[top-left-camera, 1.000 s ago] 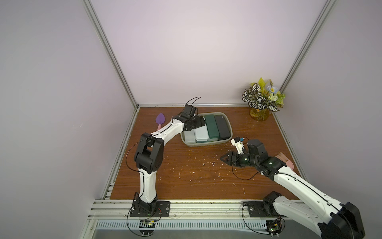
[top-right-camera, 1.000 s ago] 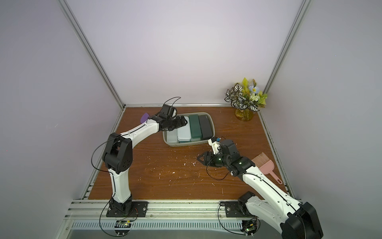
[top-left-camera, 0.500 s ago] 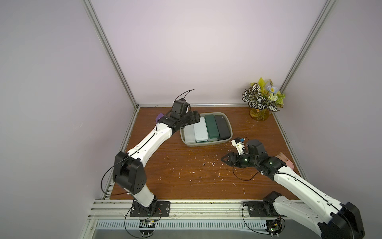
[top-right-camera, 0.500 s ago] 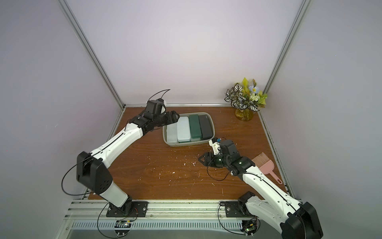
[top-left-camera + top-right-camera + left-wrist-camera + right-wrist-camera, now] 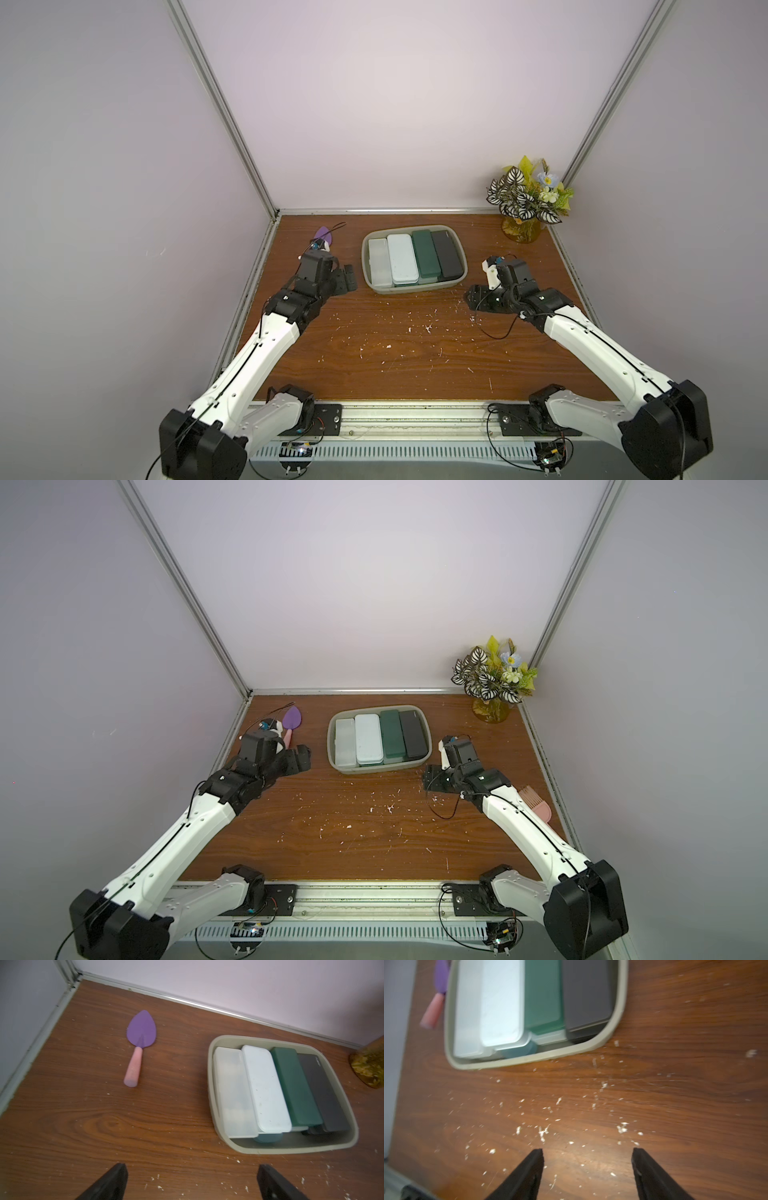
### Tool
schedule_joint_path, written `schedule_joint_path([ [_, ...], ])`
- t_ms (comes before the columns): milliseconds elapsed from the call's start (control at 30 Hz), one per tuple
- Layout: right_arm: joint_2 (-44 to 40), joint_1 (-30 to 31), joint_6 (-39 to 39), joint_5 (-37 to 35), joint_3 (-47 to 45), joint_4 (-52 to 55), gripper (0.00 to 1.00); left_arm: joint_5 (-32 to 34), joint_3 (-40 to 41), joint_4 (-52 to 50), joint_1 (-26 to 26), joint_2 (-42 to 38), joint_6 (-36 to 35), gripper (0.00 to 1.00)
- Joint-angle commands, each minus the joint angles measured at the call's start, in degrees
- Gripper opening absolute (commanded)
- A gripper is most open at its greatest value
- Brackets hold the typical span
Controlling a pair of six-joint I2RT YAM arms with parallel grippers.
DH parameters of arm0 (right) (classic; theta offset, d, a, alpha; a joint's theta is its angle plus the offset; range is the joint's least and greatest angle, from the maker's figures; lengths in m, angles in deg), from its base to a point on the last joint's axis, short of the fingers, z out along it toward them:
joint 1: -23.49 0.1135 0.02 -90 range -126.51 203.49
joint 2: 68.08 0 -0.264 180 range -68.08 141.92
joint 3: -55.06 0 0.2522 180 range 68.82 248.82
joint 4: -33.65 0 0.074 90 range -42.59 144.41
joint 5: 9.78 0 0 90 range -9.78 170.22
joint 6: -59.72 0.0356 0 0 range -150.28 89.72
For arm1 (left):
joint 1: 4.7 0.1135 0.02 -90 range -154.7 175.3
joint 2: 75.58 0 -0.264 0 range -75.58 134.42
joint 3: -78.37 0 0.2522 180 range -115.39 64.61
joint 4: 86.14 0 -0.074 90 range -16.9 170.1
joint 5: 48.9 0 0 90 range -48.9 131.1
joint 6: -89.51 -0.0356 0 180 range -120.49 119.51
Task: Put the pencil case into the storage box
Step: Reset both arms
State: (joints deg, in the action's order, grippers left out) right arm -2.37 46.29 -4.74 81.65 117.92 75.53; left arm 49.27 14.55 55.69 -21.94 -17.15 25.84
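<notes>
Two changes, left hand (image 5: 191,1167) withdrawn from storage box (image 5: 415,288), right hand (image 5: 587,1152) wider.

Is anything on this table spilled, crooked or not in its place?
White flecks lie scattered on the table in front of the storage box, like spilled crumbs. Inside, the pale blue case seems to overlap the clear case.

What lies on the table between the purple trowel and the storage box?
Nothing: only bare brown tabletop separates the purple trowel from the storage box, shown most plainly in the left wrist view.
</notes>
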Motion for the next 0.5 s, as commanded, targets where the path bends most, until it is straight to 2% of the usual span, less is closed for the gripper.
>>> schedule_joint_path([
  [0, -2.1, -2.5, -5.5, -12.5, 2.4, -1.3, 0.77, 3.1, 4.2, 8.0, 2.7, -3.6, -5.1, 0.97],
  [100, -7.0, -3.3, -9.4, -18.5, -1.8, -10.2, 0.83, 8.0, 8.8, 15.2, 3.5, -5.9, -5.9, 0.97],
  [300, -18.8, -4.0, -19.8, -31.1, -17.3, -32.5, 0.91, 15.6, 21.4, 34.0, 3.5, -10.9, -8.7, 0.97],
  [467, -22.6, -5.8, -21.6, -36.8, -25.3, -44.3, 0.94, 20.8, 30.1, 47.5, 3.5, -14.3, -11.6, 0.97],
])
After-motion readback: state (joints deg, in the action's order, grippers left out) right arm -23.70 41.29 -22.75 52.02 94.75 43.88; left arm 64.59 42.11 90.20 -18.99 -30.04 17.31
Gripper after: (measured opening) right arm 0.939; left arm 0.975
